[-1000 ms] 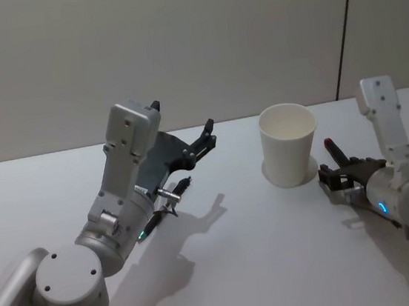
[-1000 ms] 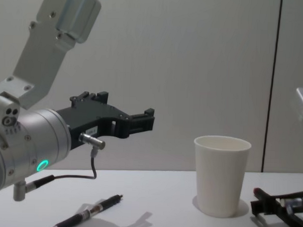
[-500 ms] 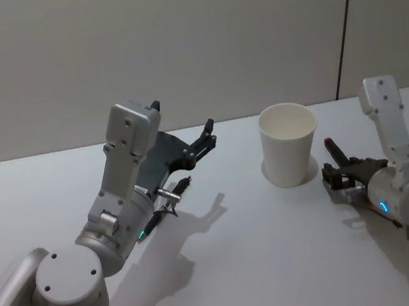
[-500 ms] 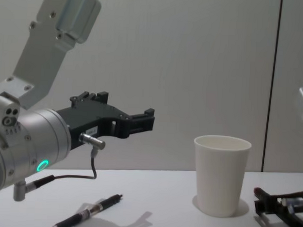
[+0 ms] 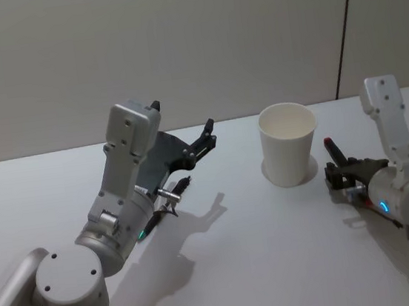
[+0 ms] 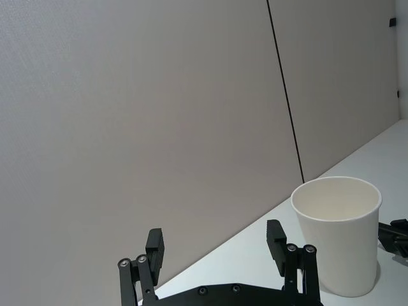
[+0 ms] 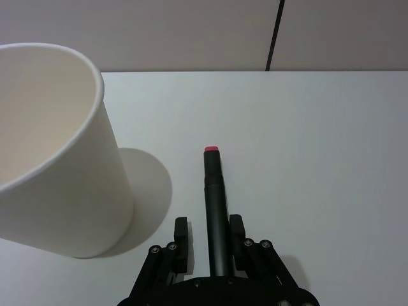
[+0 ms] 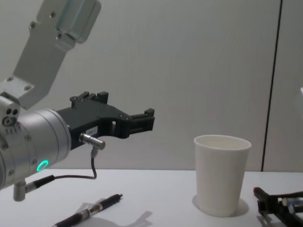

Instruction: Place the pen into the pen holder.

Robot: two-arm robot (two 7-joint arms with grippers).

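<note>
Pen (image 7: 213, 204), red-tipped, is between the right tool's closing fingers low over the table (image 5: 263, 265) just beside the paper cup (image 5: 289, 146), so it needs lifting above the cup and tipping upright before release; the left tool (image 6: 215, 236) hangs open.

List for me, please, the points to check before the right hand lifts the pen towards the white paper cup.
1. The pen is gripped in the right hand: not ok; the fingers are still closing.
2. The pen holder stands upright, mouth upward: ok.
3. The pen is raised above the holder's rim: not ok; it is low, beside the holder.
4. The left hand is away from the holder: ok; raised, open, empty.
5. The holder is empty inside: cannot tell; its bottom is hidden.
</note>
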